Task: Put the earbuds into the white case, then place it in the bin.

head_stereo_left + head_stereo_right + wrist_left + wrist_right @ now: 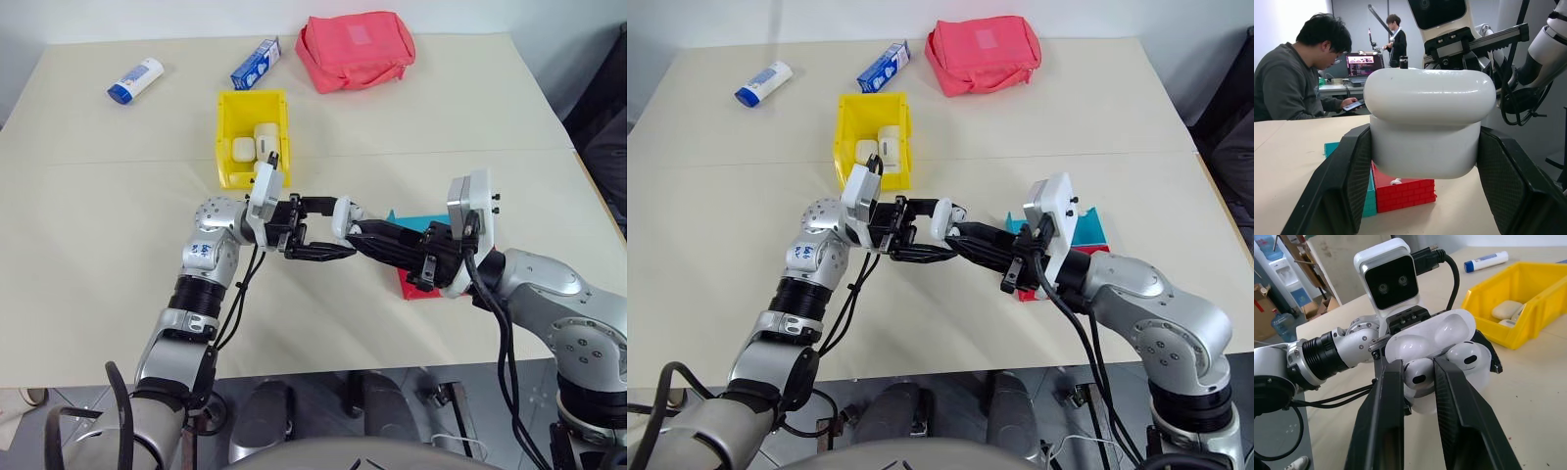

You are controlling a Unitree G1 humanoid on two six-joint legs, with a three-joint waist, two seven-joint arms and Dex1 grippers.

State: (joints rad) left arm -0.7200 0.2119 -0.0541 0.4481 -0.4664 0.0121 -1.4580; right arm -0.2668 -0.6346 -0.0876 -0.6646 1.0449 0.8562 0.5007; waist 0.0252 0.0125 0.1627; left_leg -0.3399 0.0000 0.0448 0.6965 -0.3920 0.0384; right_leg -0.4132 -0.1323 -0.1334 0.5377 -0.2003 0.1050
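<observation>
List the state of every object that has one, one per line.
white case: lid open, clamped in left pincer.
earbuds: both seated in the case.
right pincer: fingers astride one earbud.
bin: open-topped, holding other white cases.
pink pouch: closed.

the two eye views look from the head, forward and down over the counter (470, 108); they take in nearly the same scene, the right eye slightly offset, both reaching from the arms up to the far counter edge, with the bin (227, 117) in the middle distance.

the left wrist view looks level along its own jaws, very close to the white case (1425, 122) clamped between them, facing the right arm, the room behind and the red tray (1400, 193).

the right wrist view looks along its own fingers (1386, 401), close on the open case and earbuds (1418, 374), facing the left wrist's camera, with the bin behind.
</observation>
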